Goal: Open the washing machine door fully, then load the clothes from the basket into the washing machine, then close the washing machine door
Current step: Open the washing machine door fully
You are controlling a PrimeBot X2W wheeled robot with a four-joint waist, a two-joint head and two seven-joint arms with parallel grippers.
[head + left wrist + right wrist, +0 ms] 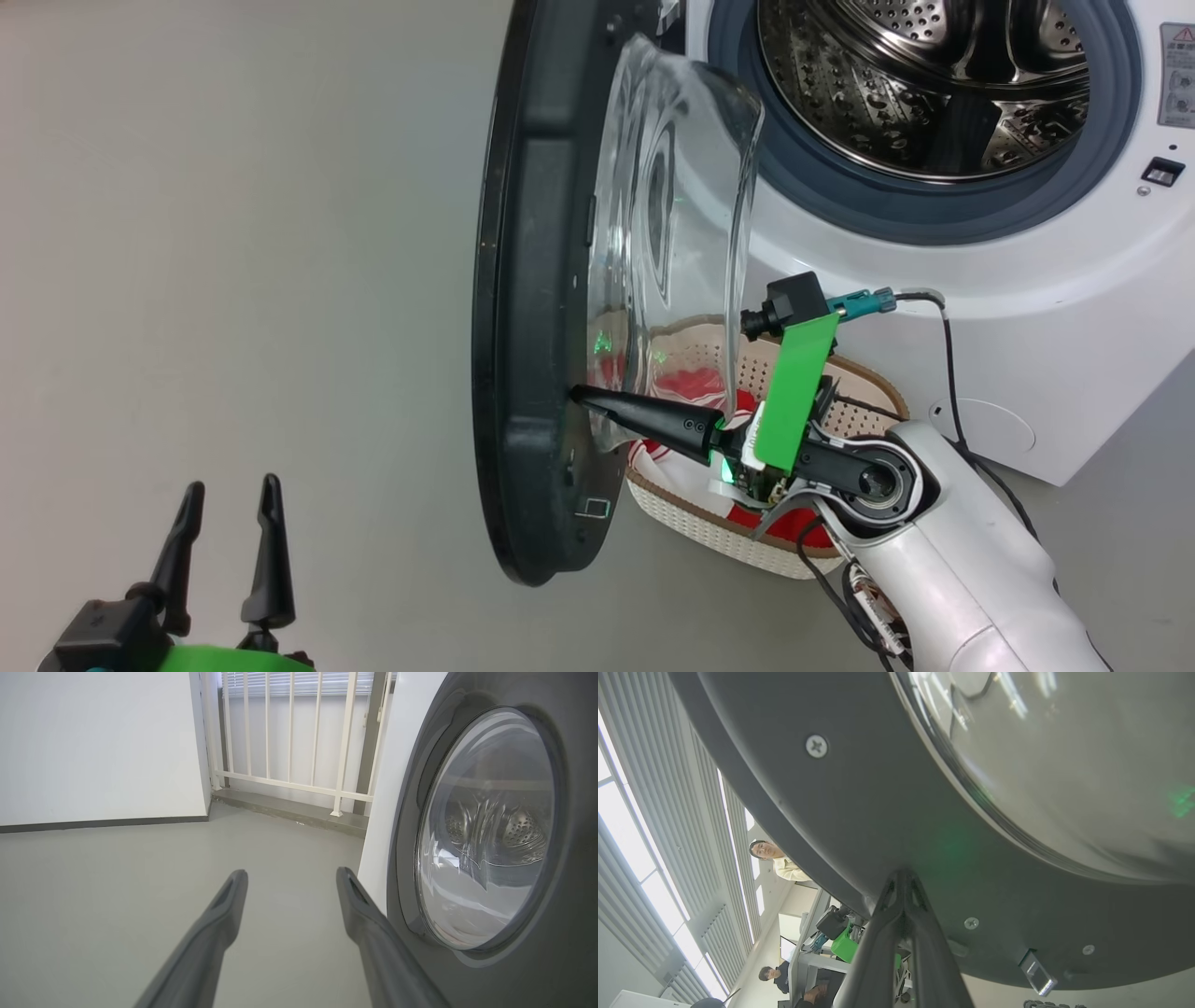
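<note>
Left gripper (232, 487) is hovering at lower left, fingers spread wide and pointing up, while right gripper (581, 397) is pointing leftward at frame centre, fingers pressed together.

Matt dark plastic washing machine door (527, 280), glossy clear glass window (672, 205) (faintly streaked), shiny perforated steel drum (924, 93) beside the door
</note>
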